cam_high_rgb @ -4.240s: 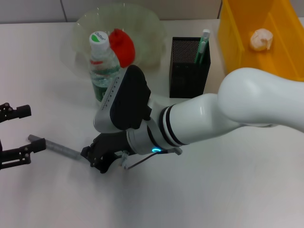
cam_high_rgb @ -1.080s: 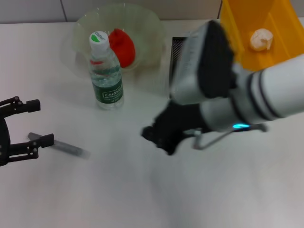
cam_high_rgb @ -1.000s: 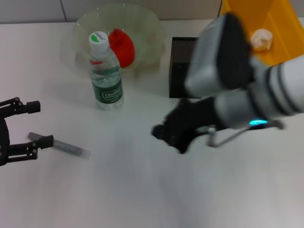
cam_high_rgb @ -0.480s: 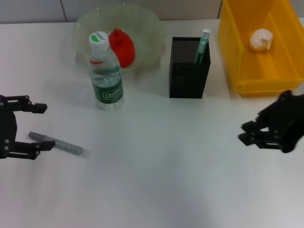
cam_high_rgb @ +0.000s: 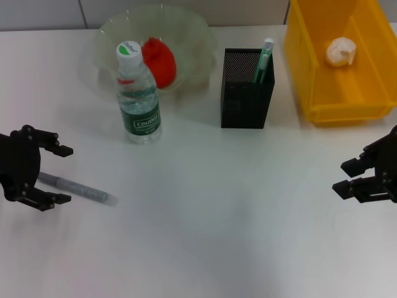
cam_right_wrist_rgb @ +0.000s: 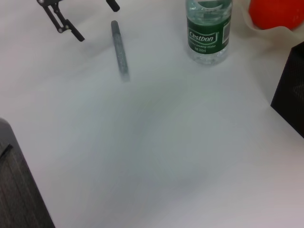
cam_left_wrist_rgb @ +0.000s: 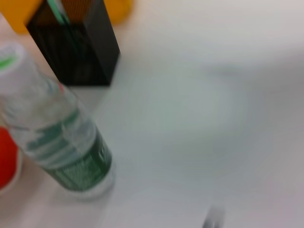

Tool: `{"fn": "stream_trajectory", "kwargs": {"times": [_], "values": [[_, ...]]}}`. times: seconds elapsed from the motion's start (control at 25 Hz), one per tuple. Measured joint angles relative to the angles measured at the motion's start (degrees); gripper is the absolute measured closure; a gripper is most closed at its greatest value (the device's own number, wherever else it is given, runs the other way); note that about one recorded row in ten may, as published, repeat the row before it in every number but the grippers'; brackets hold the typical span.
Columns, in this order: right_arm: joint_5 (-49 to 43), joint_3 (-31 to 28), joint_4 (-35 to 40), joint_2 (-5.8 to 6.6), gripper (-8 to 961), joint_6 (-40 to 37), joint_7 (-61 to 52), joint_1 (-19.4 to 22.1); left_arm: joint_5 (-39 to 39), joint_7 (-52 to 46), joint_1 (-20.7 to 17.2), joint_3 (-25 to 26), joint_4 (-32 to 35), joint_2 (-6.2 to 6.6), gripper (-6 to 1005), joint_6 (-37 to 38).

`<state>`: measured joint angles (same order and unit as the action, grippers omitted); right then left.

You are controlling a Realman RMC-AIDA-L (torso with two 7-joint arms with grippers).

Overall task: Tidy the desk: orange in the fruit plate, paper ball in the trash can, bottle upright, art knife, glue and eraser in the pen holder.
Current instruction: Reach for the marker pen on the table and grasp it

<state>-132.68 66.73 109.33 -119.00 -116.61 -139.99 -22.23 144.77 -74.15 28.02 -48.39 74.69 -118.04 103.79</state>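
Note:
The grey art knife (cam_high_rgb: 77, 187) lies flat at the front left. My left gripper (cam_high_rgb: 66, 174) is open, its fingers either side of the knife's near end; it also shows as the left gripper (cam_right_wrist_rgb: 97, 21) beside the art knife (cam_right_wrist_rgb: 119, 50). My right gripper (cam_high_rgb: 343, 178) hangs open and empty at the right edge. The orange (cam_high_rgb: 160, 62) rests in the fruit plate (cam_high_rgb: 105, 37). In front of the plate the bottle (cam_high_rgb: 138, 93) stands upright. A green-and-white stick, seemingly the glue (cam_high_rgb: 263, 62), stands in the pen holder (cam_high_rgb: 247, 99). The paper ball (cam_high_rgb: 341, 51) lies in the trash can (cam_high_rgb: 322, 99). The eraser is out of view.
The left wrist view shows the bottle (cam_left_wrist_rgb: 61, 147) and the pen holder (cam_left_wrist_rgb: 76, 47) close by. White tabletop stretches between the two grippers. A dark edge (cam_right_wrist_rgb: 19, 190) borders the table in the right wrist view.
The right arm has pulled back from above the knife, across the table to the right edge. The left gripper has turned and closed in on the knife's end.

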Motion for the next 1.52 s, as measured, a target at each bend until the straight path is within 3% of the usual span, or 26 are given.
{"fn": "stream_trajectory", "kwargs": {"times": [0.16, 0.52, 0.56, 0.64, 0.72, 1.52], "values": [[-0.38, -0.18, -0.1, 0.0, 582, -0.42, -0.98, -0.43, 5.72, -1.45, 1.78, -5.68, 0.02, -0.35, 188, -2.62], [-0.57, -0.39, -0.14, 0.0, 582, -2.55, -1.58, -1.66, 7.9, -6.75, 1.87, -17.45, 0.02, -0.52, 188, -8.26], [-0.94, -0.44, -0.13, 0.0, 582, -3.08, -1.71, -1.97, 8.69, -9.0, 1.74, -22.37, 0.03, -0.61, 188, -10.91], [-1.38, -0.45, -0.11, 0.0, 582, -3.24, -1.75, -2.03, 9.01, -9.63, 1.81, -24.38, 0.02, -0.67, 264, -11.59], [-2.01, -0.46, -0.09, 0.0, 582, -3.44, -1.78, -2.06, 9.14, -9.83, 1.88, -25.04, 0.02, -0.68, 340, -11.71], [-2.85, -0.35, -1.26, 0.0, 583, -3.71, -1.73, -2.06, 12.24, -10.54, 3.64, -30.25, -1.25, -0.72, 520, -12.58]]}}
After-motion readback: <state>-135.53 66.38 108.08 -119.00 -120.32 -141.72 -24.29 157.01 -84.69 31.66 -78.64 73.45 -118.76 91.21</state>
